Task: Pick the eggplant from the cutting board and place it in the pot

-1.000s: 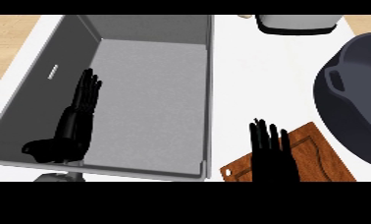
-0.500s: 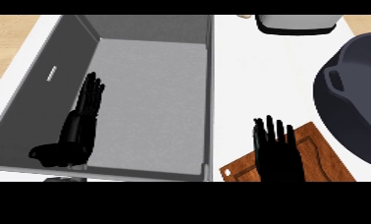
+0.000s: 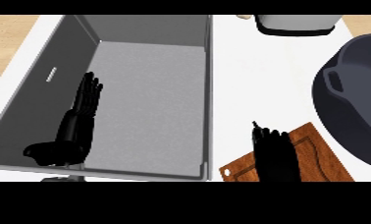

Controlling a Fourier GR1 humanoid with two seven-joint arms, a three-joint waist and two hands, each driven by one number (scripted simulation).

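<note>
The right hand (image 3: 275,152) is shown closing, fingers curled, over the cutting board (image 3: 319,156); the pot (image 3: 344,105) lies just to its right. The eggplant is not visible, so its position should be confirmed before closing further. The left hand (image 3: 83,115) rests open.

Open counter (image 3: 261,75) between sink (image 3: 210,95) wall and pot (image 3: 344,95) rim.

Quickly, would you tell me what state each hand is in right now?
Left hand: open, fingers straight, over the sink, holding nothing.
Right hand: closing, fingers curled, over the cutting board, holding nothing.
</note>
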